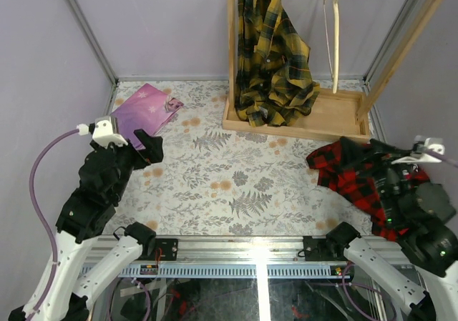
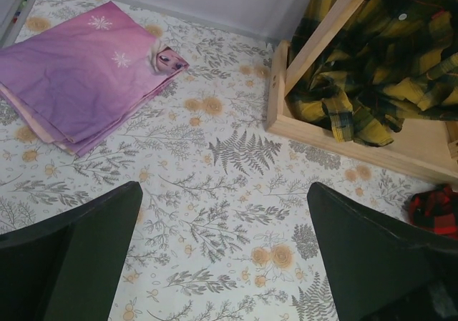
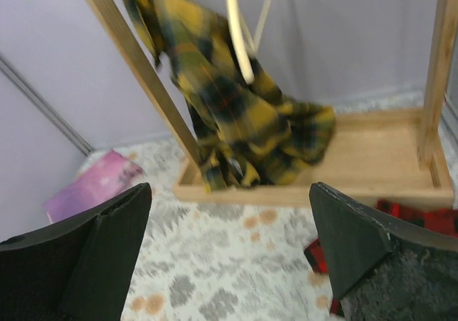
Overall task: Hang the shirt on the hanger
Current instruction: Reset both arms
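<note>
The left gripper (image 2: 223, 192) hovers above the near left part of the table with its two dark fingers spread as wide as they go and nothing between them; only the floral tablecloth (image 2: 215, 156) shows through the gap. The right gripper (image 3: 229, 192) is spread just as wide and also holds nothing. It hangs over the right side of the table, above a crumpled red-and-black plaid garment (image 1: 351, 174) that lies on the cloth just near of the rack. The yellow-and-black plaid shirt (image 1: 275, 56) hangs at the far side of the table, from the left end of the top rail of a wooden clothes rack (image 1: 336, 117). Its collar is up at the rail, and its lower folds bunch on the rack's flat wooden base. What bears it at the rail is hidden under the collar. To its right on the same rail, apart from the shirt, hangs a bare cream curved hanger (image 1: 333, 42). A folded purple cloth (image 1: 143, 110) with small white snowflakes lies in the far left corner, just beyond the left gripper.
</note>
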Tool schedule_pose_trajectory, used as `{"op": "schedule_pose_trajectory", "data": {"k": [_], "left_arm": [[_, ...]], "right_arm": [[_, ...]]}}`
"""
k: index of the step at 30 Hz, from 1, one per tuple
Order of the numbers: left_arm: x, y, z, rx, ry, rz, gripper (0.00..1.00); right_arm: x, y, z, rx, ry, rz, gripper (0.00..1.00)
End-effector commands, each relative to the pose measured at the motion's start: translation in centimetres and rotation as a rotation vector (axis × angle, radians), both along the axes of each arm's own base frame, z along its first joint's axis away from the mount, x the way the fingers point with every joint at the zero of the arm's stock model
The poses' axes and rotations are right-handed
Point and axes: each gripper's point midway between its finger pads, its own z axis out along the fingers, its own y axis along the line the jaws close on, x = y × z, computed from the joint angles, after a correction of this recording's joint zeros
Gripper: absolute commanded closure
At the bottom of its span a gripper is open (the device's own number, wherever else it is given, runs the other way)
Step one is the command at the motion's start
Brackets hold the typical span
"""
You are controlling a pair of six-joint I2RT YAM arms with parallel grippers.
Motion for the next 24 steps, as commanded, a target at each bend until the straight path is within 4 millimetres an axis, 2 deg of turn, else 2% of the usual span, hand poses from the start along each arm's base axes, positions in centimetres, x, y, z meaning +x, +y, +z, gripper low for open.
{"op": "schedule_pose_trajectory", "data": {"k": [1,5,9,16,24], "left_arm": [[0.2,0.7,-0.4,-0.001,-0.062,0.033,0.00],[0.2,0.5,-2.3,0.030,-0.047,0.010,0.00],[0.4,0.5,-4.2,0.053,-0.013,0.010,0.00],[0.7,0.5,-4.8,0.072,-0.005,0.013,0.00],[0.5,0.3,-4.4,0.036,0.004,0.015,0.00]], "right_arm": [[1.4,0.0,-5.5,0.027,0.059,-0.055,0.01],[2.7,1.7,-9.2,0.012,0.122,-0.022,0.01],[3.8,3.5,-11.6,-0.012,0.192,0.021,0.01],[4.4,5.2,-12.5,-0.058,0.209,0.091,0.01],[4.4,4.3,-12.5,-0.087,0.206,0.052,0.01]]}}
